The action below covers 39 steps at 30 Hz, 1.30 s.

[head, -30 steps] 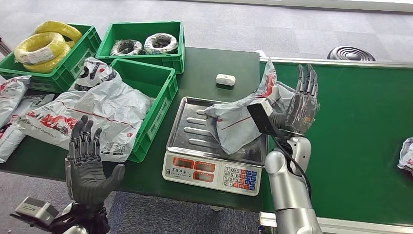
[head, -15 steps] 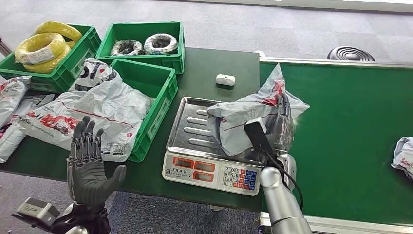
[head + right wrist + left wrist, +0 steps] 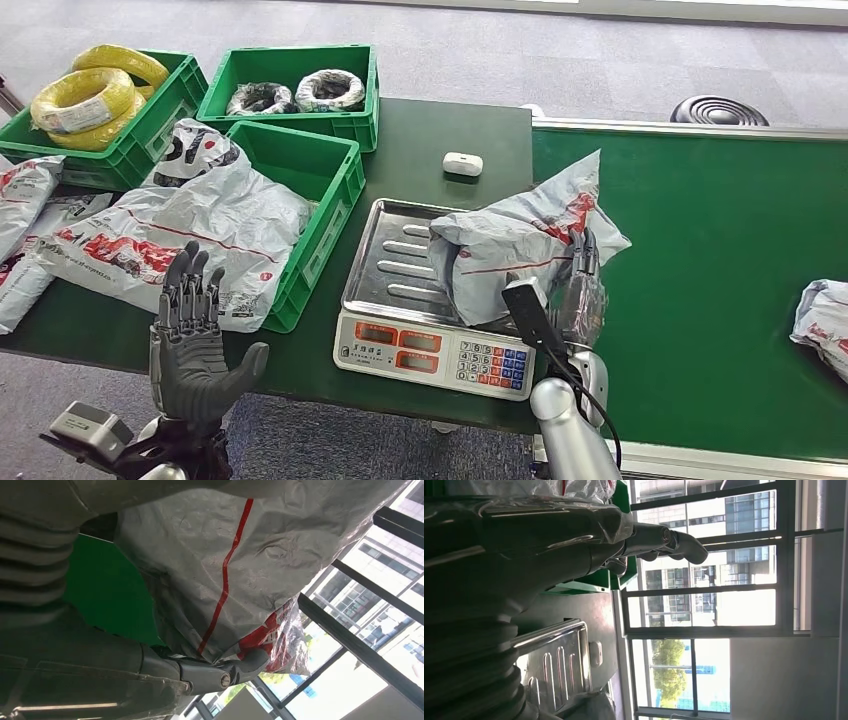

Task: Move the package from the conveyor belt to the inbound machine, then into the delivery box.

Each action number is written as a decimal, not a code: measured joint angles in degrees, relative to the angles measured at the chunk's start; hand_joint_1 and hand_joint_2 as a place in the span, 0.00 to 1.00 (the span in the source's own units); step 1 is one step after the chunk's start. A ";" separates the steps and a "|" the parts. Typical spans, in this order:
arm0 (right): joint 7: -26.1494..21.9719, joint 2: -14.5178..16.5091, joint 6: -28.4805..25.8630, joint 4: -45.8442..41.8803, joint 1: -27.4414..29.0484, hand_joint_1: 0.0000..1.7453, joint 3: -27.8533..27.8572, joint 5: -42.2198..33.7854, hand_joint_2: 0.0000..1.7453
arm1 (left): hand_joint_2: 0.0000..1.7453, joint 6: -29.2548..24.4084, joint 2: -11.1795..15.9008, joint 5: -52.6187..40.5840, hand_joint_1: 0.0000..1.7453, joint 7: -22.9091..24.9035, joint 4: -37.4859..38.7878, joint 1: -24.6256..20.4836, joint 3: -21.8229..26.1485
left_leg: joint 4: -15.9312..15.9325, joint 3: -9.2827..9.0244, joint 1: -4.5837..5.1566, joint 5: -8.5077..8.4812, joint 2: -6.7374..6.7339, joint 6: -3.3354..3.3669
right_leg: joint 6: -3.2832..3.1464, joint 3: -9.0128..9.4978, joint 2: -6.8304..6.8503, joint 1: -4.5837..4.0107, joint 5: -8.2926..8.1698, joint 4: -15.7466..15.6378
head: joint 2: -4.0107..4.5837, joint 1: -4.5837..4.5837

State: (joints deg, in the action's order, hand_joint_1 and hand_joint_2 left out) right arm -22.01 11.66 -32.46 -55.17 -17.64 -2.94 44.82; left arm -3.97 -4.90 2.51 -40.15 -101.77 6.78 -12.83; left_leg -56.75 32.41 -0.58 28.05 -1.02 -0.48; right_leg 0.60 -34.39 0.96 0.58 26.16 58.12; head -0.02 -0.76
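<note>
A grey plastic package with red print lies on the right half of the scale's steel tray and hangs over onto the green conveyor belt. My right hand stands at the package's near right side with its fingers upright and holds nothing. In the right wrist view the package lies against the hand and the thumb touches its edge. My left hand is open, fingers up, off the table's front edge and left of the scale. The left wrist view shows that hand and the tray.
The green delivery crate left of the scale has grey packages draped over its left rim. Crates with yellow cable coils and wrapped coils stand behind. A small white object lies behind the scale. Another package rides the belt's right edge.
My right hand has sunk beside the package. The package has settled flatter on the tray. The belt's far package has crept left. The left hand barely moved.
</note>
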 joint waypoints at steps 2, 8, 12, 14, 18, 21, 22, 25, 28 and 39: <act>0.22 -0.08 0.01 -0.39 0.31 0.00 -0.13 0.01 0.00 | 1.00 0.06 0.00 0.03 0.00 0.00 0.15 -0.05 -0.03 | 0.00 0.00 0.00 0.00 0.00 0.00 | 0.00 0.00 0.00 0.00 0.00 0.00 | 0.00 0.00; 0.64 -0.29 0.30 -1.80 1.32 0.00 -0.28 -0.01 0.00 | 1.00 0.34 0.00 0.29 0.00 0.01 0.65 -0.60 -0.34 | 0.00 0.01 0.00 0.00 0.01 0.00 | 0.00 0.00 0.00 0.00 0.00 0.00 | 0.00 0.00; 0.99 -0.38 0.33 -2.58 1.89 0.00 -0.29 0.01 0.00 | 1.00 0.42 0.00 0.32 0.00 0.00 0.91 -0.88 -0.45 | 0.00 0.01 0.00 0.00 0.00 0.00 | 0.00 0.00 0.00 0.00 0.00 0.00 | 0.00 0.00; 1.05 -0.42 0.32 -2.87 2.10 0.00 -0.29 0.10 0.00 | 1.00 0.47 0.00 0.32 0.00 0.00 1.00 -0.95 -0.46 | 0.00 0.01 0.00 0.00 0.00 0.00 | 0.00 0.00 0.00 0.00 0.00 0.00 | 0.00 0.00; 1.16 -0.45 -0.26 -3.73 2.59 0.00 -0.35 1.09 0.00 | 1.00 0.66 0.00 0.30 0.00 0.00 1.21 -1.12 -0.49 | 0.00 0.01 0.00 0.00 0.00 0.00 | 0.00 0.00 0.00 0.00 0.00 0.00 | 0.00 -0.01; 0.98 -0.45 -0.73 -4.88 3.08 0.00 -0.51 1.52 0.00 | 1.00 0.77 0.00 0.22 0.00 0.00 1.23 -1.28 -0.50 | 0.00 0.01 0.00 0.00 0.00 0.00 | 0.00 0.00 0.00 0.00 0.00 0.00 | 0.00 -0.01; 0.92 -0.45 -0.80 -5.16 3.19 0.00 -0.56 1.55 0.00 | 1.00 0.79 0.00 0.20 0.00 0.00 1.24 -1.34 -0.50 | 0.00 0.01 0.00 0.00 0.00 0.00 | 0.00 0.00 0.00 0.00 0.00 0.00 | 0.00 -0.01; -0.96 -0.43 -2.46 -6.56 3.93 0.00 -0.81 1.55 0.00 | 1.00 0.90 -0.03 0.12 0.00 0.00 1.26 -1.51 -0.51 | 0.00 0.01 0.00 0.00 0.02 0.00 | 0.00 0.00 0.01 0.00 0.00 0.00 | 0.00 0.00; -7.39 1.00 -6.18 -13.43 6.74 0.00 0.24 8.08 0.00 | 1.00 1.29 -0.13 -0.07 0.00 0.00 1.36 -1.71 -0.52 | -0.01 0.03 0.00 0.00 0.03 0.00 | 0.00 -0.03 0.01 0.00 0.00 0.00 | 0.00 0.00; -11.81 7.24 -7.23 -52.70 14.64 0.00 6.80 21.32 0.00 | 1.00 1.62 -0.86 -1.22 0.00 0.01 2.57 -2.58 -0.43 | 0.00 0.00 0.01 0.05 0.00 0.02 | 0.00 0.03 0.00 0.02 0.07 -0.02 | 0.00 0.01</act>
State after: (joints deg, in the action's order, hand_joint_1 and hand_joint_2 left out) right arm -33.82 18.90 -39.69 -107.87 -3.01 3.86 66.14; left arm -2.34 -5.75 1.28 -40.15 -99.20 4.20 -13.26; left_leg -56.75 32.40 -0.56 28.10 -1.02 -0.47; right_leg 0.60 -34.35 0.96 0.60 26.23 58.10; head -0.02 -0.75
